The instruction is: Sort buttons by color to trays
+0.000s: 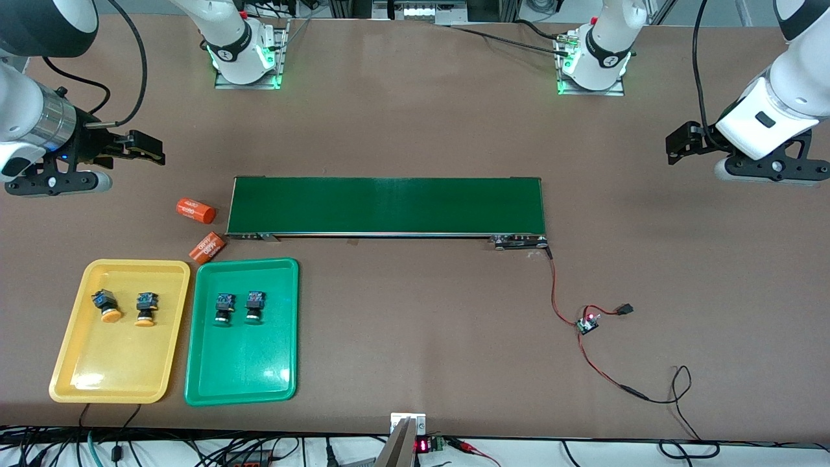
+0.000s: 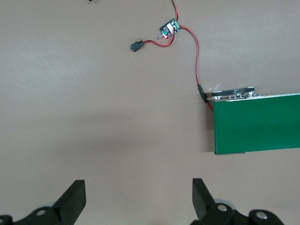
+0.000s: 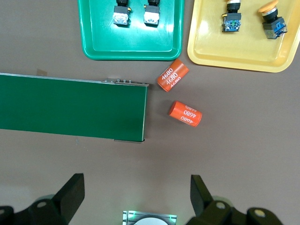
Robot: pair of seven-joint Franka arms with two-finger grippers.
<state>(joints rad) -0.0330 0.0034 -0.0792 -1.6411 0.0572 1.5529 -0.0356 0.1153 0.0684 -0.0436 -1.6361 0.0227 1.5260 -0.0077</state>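
Note:
Two yellow-capped buttons [image 1: 107, 306] [image 1: 146, 309] lie side by side in the yellow tray [image 1: 110, 366]. Two green-capped buttons [image 1: 224, 309] [image 1: 254, 307] lie in the green tray [image 1: 243, 366] beside it. The right wrist view shows the green tray [image 3: 131, 47], the yellow tray [image 3: 243, 58] and both pairs of buttons [image 3: 121, 14] [image 3: 232, 19]. My right gripper [image 1: 152, 149] [image 3: 137, 194] hangs open and empty over bare table at the right arm's end. My left gripper [image 1: 675, 143] [image 2: 139, 197] hangs open and empty over bare table at the left arm's end.
A long dark-green conveyor belt [image 1: 386, 205] [image 2: 258, 123] lies across the table's middle. Two orange cylinders [image 1: 196, 210] [image 1: 207, 247] lie between its end and the trays. A small controller board [image 1: 588, 322] [image 2: 169, 29] with red wires trails from the belt's other end.

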